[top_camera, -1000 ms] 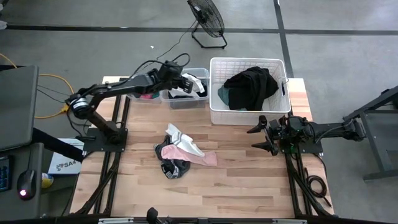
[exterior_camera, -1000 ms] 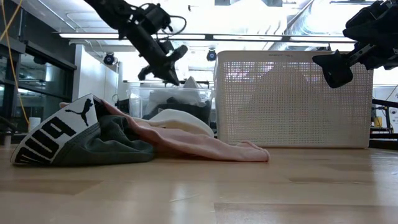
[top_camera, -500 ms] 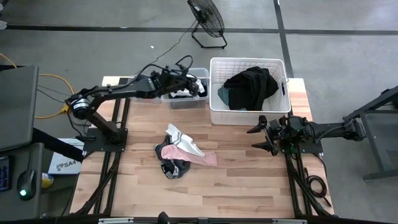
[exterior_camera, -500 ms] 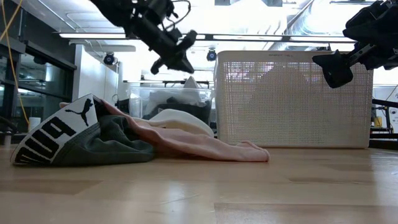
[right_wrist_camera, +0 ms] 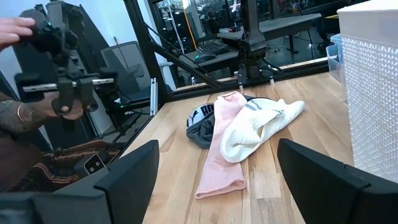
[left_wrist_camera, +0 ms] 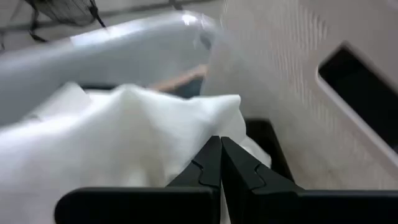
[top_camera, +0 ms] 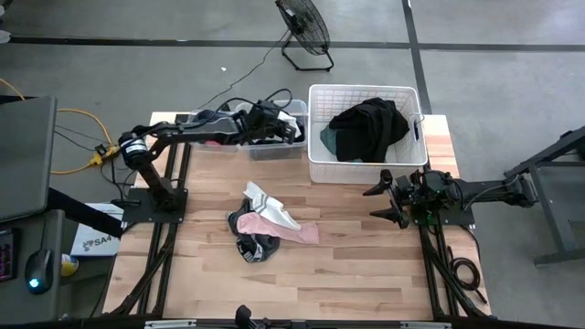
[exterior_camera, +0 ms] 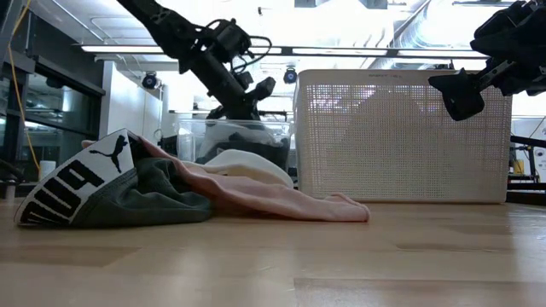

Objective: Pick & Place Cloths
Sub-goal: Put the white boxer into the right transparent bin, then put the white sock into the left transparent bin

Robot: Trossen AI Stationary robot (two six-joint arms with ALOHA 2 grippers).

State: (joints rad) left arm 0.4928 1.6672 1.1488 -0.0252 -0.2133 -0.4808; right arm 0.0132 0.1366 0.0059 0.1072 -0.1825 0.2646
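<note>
Wooden tabletop (top_camera: 366, 265) is carrying your white basket (top_camera: 315, 164), beside which your left gripper (left_wrist_camera: 219, 163) is dipping into the clear bin (top_camera: 274, 151), jaws pinched together against a white cloth (left_wrist_camera: 124, 134). Your right gripper (top_camera: 382, 199) is waiting in front of that basket, jaws spread wide, while more cloths (top_camera: 267, 224) are lying heaped on the table before the bin.

Right gripper (right_wrist_camera: 217, 180) with fingers spread wide above the wooden table (right_wrist_camera: 298, 180). Pink, white and grey cloths (right_wrist_camera: 239, 134) lie heaped beside the white basket (right_wrist_camera: 373, 74). A person's hands (right_wrist_camera: 37, 68) hold a black device.
</note>
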